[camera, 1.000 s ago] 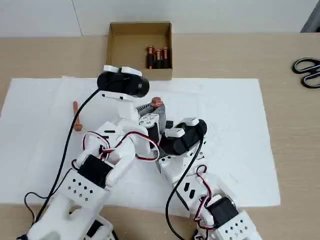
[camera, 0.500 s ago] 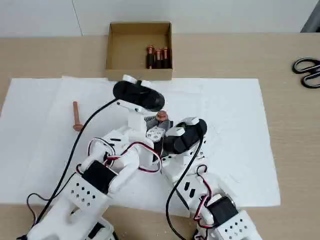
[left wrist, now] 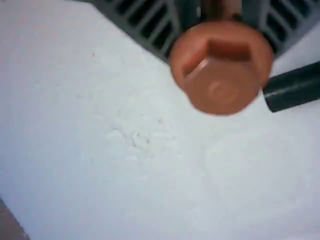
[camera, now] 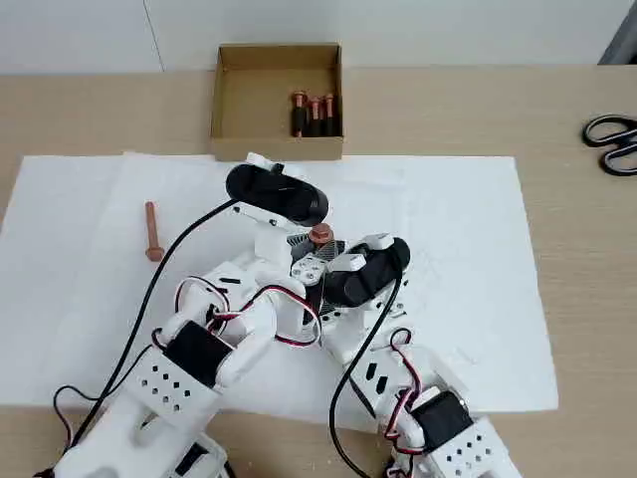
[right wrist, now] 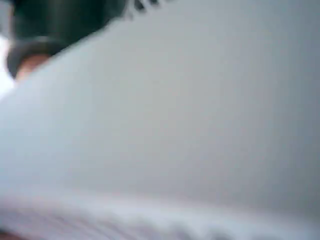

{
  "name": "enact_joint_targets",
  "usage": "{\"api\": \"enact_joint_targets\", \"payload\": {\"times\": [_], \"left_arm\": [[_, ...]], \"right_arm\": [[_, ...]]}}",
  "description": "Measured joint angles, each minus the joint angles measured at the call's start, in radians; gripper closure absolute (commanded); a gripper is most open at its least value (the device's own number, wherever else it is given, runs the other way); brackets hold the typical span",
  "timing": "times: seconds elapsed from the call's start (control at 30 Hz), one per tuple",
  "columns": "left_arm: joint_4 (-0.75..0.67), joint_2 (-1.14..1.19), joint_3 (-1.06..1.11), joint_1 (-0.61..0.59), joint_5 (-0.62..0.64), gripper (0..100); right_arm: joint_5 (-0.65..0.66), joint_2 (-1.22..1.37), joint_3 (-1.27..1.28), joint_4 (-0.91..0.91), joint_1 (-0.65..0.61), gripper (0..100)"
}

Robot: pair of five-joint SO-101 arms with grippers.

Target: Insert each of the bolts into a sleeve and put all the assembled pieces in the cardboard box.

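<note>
My left gripper [left wrist: 220, 11] is shut on a copper bolt [left wrist: 220, 70], whose hex head faces the left wrist camera. From above, that bolt [camera: 319, 235] sits at the middle of the white paper, right against my right gripper [camera: 338, 264]. A black sleeve [left wrist: 292, 90] ends just beside the bolt's head. In the right wrist view a dark blurred shape [right wrist: 50, 25] has a copper spot beside it. A loose bolt [camera: 152, 231] lies on the paper to the left. The cardboard box [camera: 234, 100] at the back holds three assembled pieces [camera: 314, 115].
The white paper [camera: 468, 299] covers the middle of the wooden table. Black scissors [camera: 612, 139] lie at the far right edge. Both arms' bodies and cables crowd the near centre.
My left arm has swung nearer and to the right, carrying the bolt from the paper's back centre up against the right gripper. The right arm has barely moved.
</note>
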Motion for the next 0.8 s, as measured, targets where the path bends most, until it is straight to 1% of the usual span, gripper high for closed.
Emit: {"api": "enact_joint_targets", "payload": {"times": [0.1, 0.23, 0.57, 0.7, 0.8], "left_arm": [[0.000, 0.000, 0.000, -0.015, 0.011, 99], [0.015, 0.009, 0.015, -0.021, 0.077, 99], [0.021, 0.008, 0.014, -0.021, 0.086, 99], [0.026, 0.005, 0.014, -0.021, 0.086, 88], [0.063, 0.012, 0.002, -0.038, 0.086, 84]], "right_arm": [[0.000, 0.000, 0.000, 0.000, -0.002, 99.5], [0.000, 0.000, -0.002, -0.002, 0.000, 99.5], [0.000, 0.000, -0.002, -0.002, -0.002, 99.5], [0.000, 0.000, -0.002, -0.002, -0.002, 99.5], [0.000, 0.000, -0.003, -0.002, -0.002, 99.5]]}}
